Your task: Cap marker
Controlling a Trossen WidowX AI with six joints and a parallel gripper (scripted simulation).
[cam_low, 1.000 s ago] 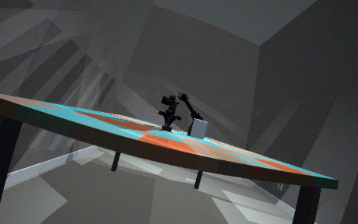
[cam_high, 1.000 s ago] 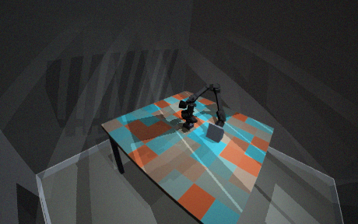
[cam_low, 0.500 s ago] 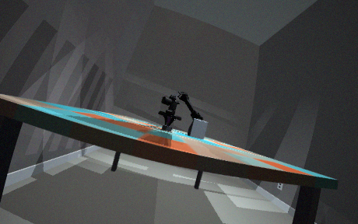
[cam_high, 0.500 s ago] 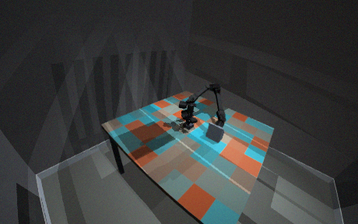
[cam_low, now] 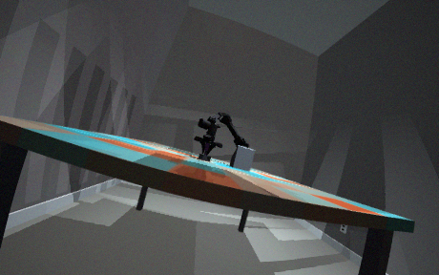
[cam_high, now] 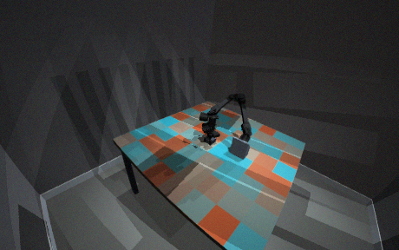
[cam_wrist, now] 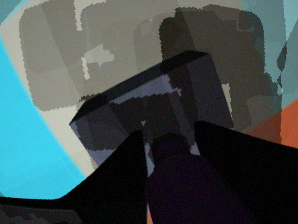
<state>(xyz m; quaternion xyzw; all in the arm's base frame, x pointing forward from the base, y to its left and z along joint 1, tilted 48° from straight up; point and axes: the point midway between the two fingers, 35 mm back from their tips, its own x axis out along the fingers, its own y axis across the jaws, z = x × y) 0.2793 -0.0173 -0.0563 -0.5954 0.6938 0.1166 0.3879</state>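
Wrist view; pincer (cam_high: 211, 134) (cam_low: 206, 147) (cam_wrist: 169, 133) clamped on purple cap (cam_wrist: 192, 190); dark holder block (cam_high: 210, 142) (cam_low: 204, 158) (cam_wrist: 117, 122) beneath.

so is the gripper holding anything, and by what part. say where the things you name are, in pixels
Yes: the gripper (cam_high: 211, 134) (cam_low: 206, 145) (cam_wrist: 169, 133) is shut on the dark purple cap (cam_wrist: 187, 187), a finger on either side; exactly how far along its length they grip can't be told.

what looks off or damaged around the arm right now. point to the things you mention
Nothing stands out as spilled or damaged. The gripper (cam_high: 210, 135) (cam_low: 205, 149) (cam_wrist: 169, 133) is closed on the dark purple cap (cam_wrist: 187, 185), above the holder block (cam_wrist: 210, 85). Whether the cap is fully seated, I can't tell.
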